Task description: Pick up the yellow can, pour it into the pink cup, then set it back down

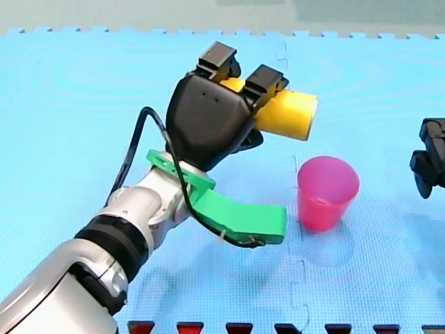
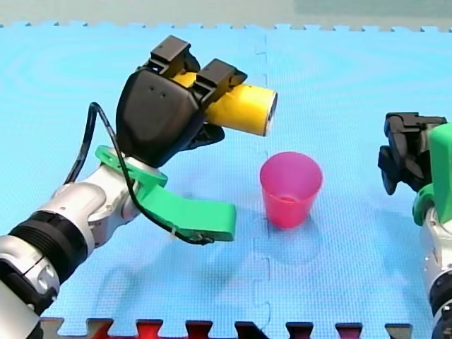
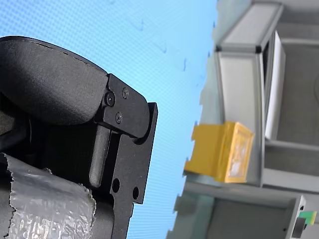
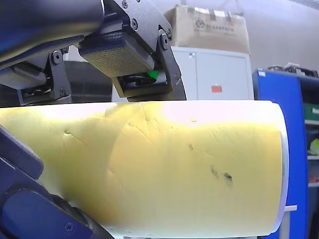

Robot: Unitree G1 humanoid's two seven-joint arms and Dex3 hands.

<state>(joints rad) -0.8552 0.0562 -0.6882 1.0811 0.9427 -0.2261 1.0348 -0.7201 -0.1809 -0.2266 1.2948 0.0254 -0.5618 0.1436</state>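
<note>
Second head view: my left hand (image 2: 159,116) is raised over the blue foam mat (image 2: 339,85), fingers clamped around the yellow can (image 2: 244,109). The can lies on its side in the air, one end toward the pink cup (image 2: 290,189), which stands upright on the mat, lower and to the right. My right hand (image 2: 404,152) is at the mat's right edge; whether it is open or closed I cannot tell.

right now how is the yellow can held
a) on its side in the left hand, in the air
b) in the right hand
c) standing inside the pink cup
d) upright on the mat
a: the left hand grips the yellow can tipped on its side in the air, near the upright pink cup.
</note>
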